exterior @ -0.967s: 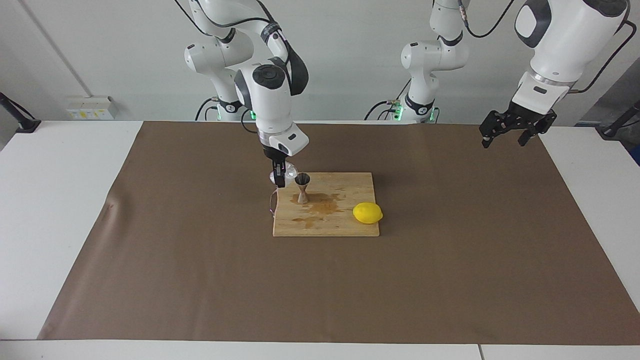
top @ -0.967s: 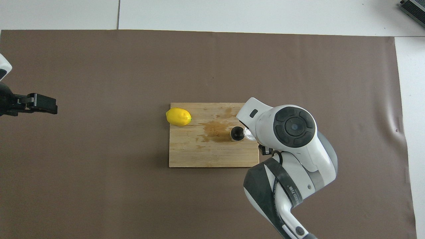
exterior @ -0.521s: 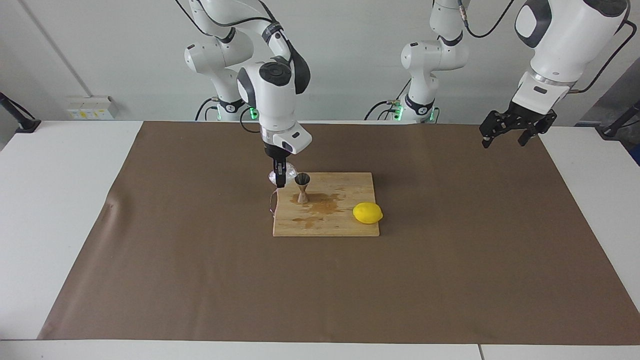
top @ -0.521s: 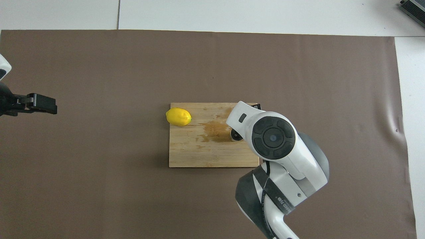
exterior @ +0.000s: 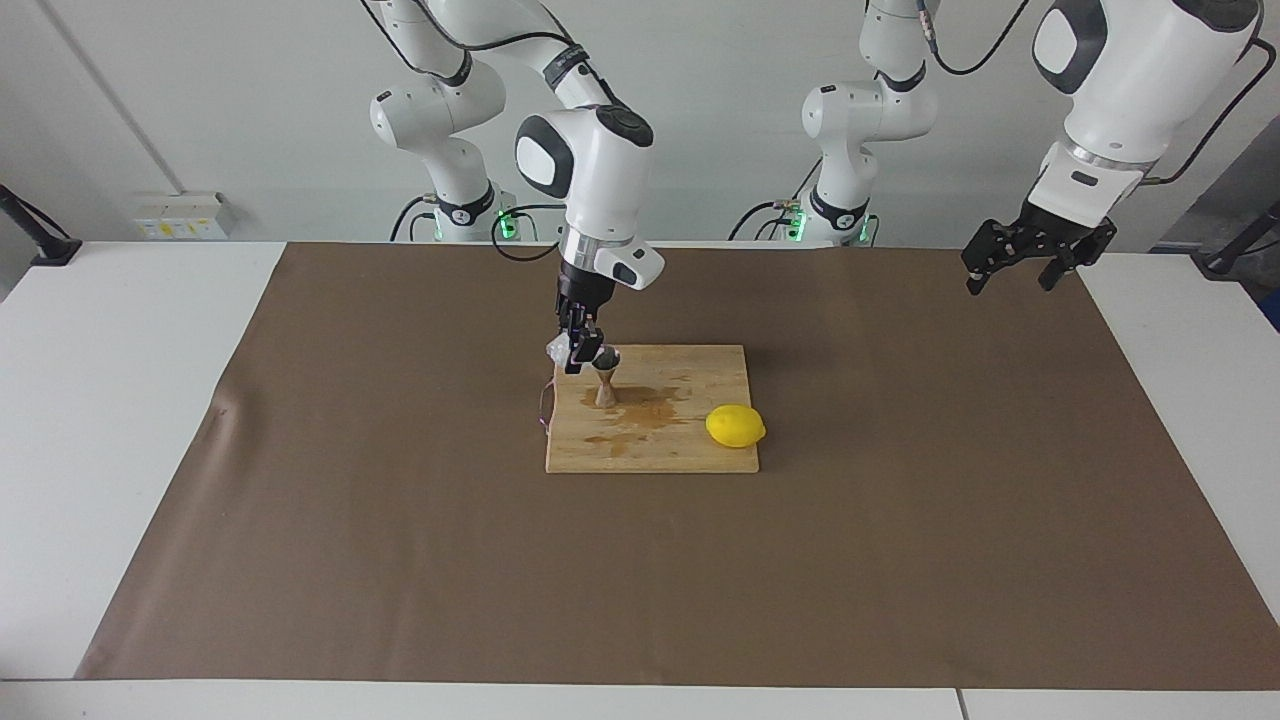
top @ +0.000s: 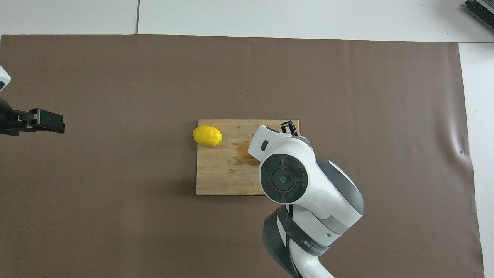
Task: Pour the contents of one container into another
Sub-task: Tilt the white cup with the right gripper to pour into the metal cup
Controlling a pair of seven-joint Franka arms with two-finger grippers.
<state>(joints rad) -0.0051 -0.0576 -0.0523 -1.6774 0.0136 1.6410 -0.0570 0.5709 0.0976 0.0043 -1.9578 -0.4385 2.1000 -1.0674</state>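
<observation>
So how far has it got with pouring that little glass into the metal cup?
Done: the right gripper has the glass cup lifted off the wooden board and up beside the rim of the steel jigger. In hand: the cup is tipped toward the jigger; no stream shows. Left: finishing the pour and setting the cup down. The left gripper waits open, up over the mat at its own end of the table.

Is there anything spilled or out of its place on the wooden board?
Yes. A brown wet stain spreads on the cutting board beside the jigger, like spilled liquid. The lemon overhangs the board's edge.
</observation>
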